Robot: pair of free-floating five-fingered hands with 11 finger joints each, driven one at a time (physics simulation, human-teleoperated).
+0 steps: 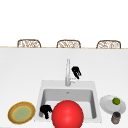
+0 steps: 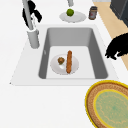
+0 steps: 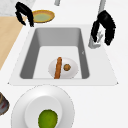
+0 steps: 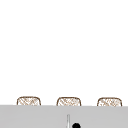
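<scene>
Right hand [image 1: 76,71] is hovering, fingers curled on nothing, beside the tall grey metal faucet [image 1: 67,72]; left hand [image 1: 46,111], also curled empty, is hanging at the white sink's [image 1: 96,100] front-left rim.

Three wicker chairs [image 1: 68,44] behind a white counter [image 1: 25,65].

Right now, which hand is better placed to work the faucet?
The right hand, probably: it hangs beside the faucet, fingers curled near its handle. The left hand sits at the sink's front left rim.
</scene>
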